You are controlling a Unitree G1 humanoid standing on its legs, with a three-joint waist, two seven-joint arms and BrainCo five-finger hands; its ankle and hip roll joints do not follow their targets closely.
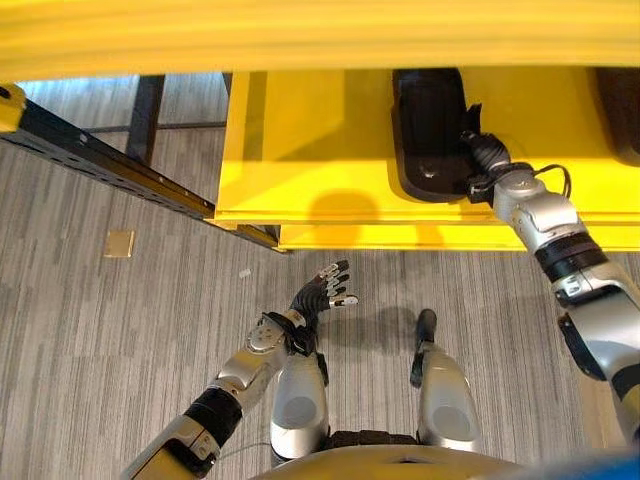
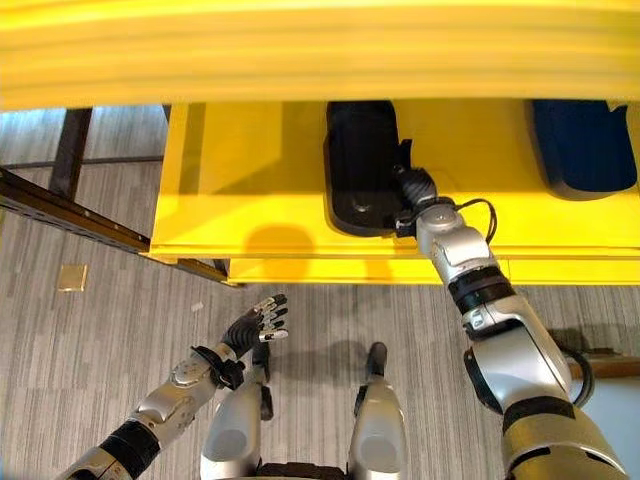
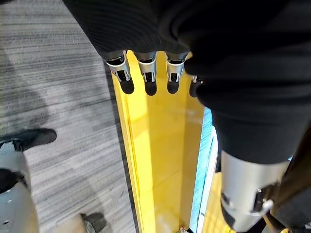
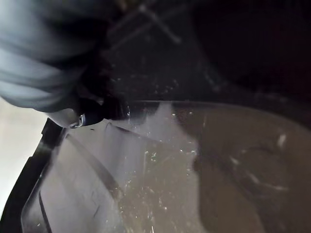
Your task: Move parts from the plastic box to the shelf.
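Left eye view: black moulded plastic part (image 1: pixel 428 135) lies flat on the yellow metal shelf (image 1: pixel 300 150), near its front edge. Right hand (image 1: pixel 483 160) touches its side; finger state cannot be told. Left hand (image 1: pixel 322 292) hangs with fingers spread, holding nothing. Risk: a careless withdrawal could drag the part off the front edge.

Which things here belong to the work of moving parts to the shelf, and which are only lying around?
Belong to the job:
- black part on the yellow shelf
- right hand, at that part
- left hand, open over the floor
- second dark part, farther right on the shelf

Lying about:
- small tan square on the floor
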